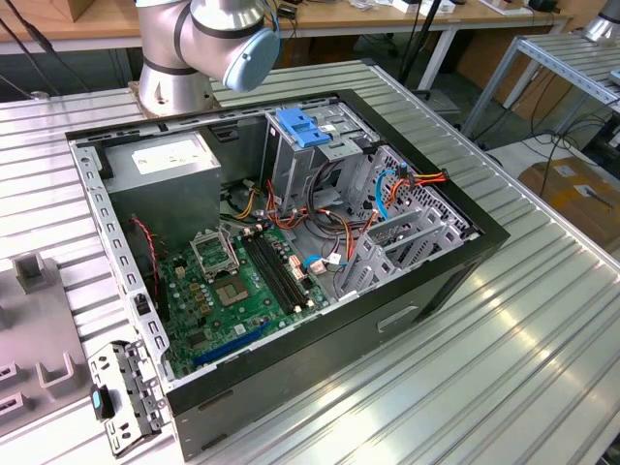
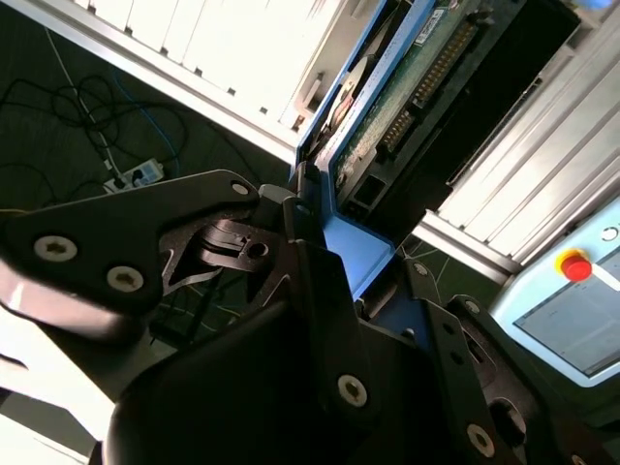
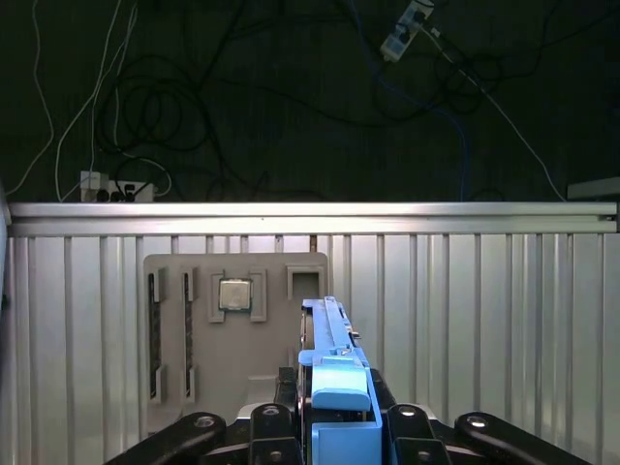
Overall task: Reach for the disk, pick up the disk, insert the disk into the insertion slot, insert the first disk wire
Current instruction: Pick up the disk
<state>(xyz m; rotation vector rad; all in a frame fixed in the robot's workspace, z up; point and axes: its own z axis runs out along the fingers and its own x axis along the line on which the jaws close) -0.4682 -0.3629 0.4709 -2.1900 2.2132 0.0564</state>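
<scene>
In both wrist views my gripper [image 3: 334, 426] [image 2: 325, 247] is shut on the disk. The disk [image 3: 327, 334] stands edge-on between the dark fingers, its bright blue carrier on show. In the second wrist view the disk [image 2: 426, 68] shows its green circuit board framed in blue. The insertion slot [image 1: 407, 232], a low grey perforated cage, sits in the open computer case [image 1: 465, 266] toward the exterior view's right, with orange, red and blue wires [image 1: 392, 189] beside it.
A taller grey cage with a blue cap [image 1: 308, 131] stands behind the slot. The motherboard [image 1: 242, 291] and power supply [image 1: 165, 170] lie inside the case. A grey parts tray [image 3: 232, 329] holds a chip. A metal bracket [image 1: 121, 397] lies on the ribbed table.
</scene>
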